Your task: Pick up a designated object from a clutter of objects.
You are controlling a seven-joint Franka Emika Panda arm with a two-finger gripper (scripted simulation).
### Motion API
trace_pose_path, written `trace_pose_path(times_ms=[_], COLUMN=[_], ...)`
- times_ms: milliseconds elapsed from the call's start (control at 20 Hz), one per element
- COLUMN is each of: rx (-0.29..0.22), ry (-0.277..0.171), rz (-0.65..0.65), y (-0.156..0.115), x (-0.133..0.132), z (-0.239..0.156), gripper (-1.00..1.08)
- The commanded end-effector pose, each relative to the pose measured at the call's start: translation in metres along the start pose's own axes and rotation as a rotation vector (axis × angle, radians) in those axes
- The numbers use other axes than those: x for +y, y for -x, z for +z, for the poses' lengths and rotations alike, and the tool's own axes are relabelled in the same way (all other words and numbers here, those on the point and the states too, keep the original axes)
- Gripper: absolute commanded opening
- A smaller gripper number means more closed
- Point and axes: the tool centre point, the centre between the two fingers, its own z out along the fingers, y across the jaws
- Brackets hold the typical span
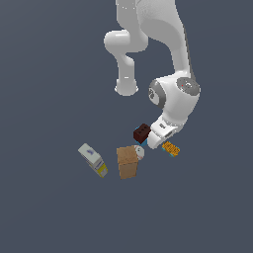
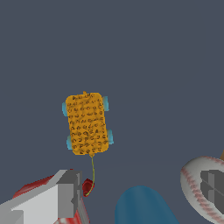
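Exterior view: arm low over the clutter; orange toy cart stands on the tabletop [image 1: 44, 207] beside the hand, right of the maroon cube [image 1: 142, 133].

Wrist view: cart [image 2: 87, 123] free, fingers [image 2: 65, 194] spread wide, empty (approach step). Next: centre over cart, descend, close.

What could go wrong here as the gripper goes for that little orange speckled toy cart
1. The orange toy cart stands on wheels, so it may roll away before the fingers catch it.
2. The gripper hangs over other clutter: a white red-stitched ball and a red item sit right by the fingers and could be knocked or grabbed instead.
3. The maroon cube sits close to the wrist and may get bumped.
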Motion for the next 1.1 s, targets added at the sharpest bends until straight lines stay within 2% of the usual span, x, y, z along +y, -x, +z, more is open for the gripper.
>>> trace_pose_path(times_ms=[0, 350, 700, 1050], rx=[0.002, 0.003, 0.002, 0.003], ry=[-0.011, -0.029, -0.029, -0.029], rz=[-0.054, -0.129, -0.129, -0.132], y=[-0.002, -0.001, -0.001, 0.000], x=[-0.019, -0.046, -0.047, -0.049], z=[0.017, 0.040, 0.044, 0.074], gripper=[1.00, 1.00, 1.00, 1.00])
